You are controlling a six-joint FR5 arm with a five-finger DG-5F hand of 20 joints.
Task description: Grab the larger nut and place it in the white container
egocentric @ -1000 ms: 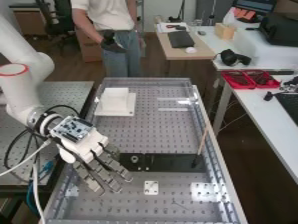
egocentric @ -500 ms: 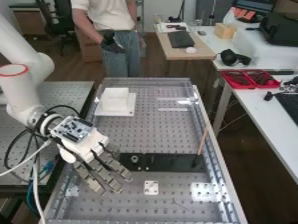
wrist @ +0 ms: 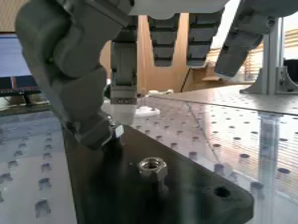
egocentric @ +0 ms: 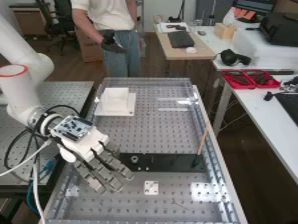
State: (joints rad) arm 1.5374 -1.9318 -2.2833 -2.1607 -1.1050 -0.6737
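The hand (egocentric: 100,162) is low over the left part of the flat black bar (egocentric: 169,162), covering that end. In the wrist view the hand (wrist: 63,75) has its bent thumb tip and the nearest finger close around the larger nut (wrist: 118,131), a small bright metal piece just above the bar (wrist: 179,192); it is mostly hidden. The smaller nut (wrist: 153,167) stands nearer the bar's end, apart from the thumb. To the right of the hand the bearing (egocentric: 134,158) stands on the bar. The white container (egocentric: 116,102) sits at the bench's far left.
A thin brown stick (egocentric: 202,142) stands at the bar's right end. A small white plate (egocentric: 151,187) lies in front of the bar. Raised clear rails (egocentric: 216,150) edge the bench. A person stands behind the far end.
The fingers have shifted very slightly at their tips. The arm, the bearing and the container have kept their places.
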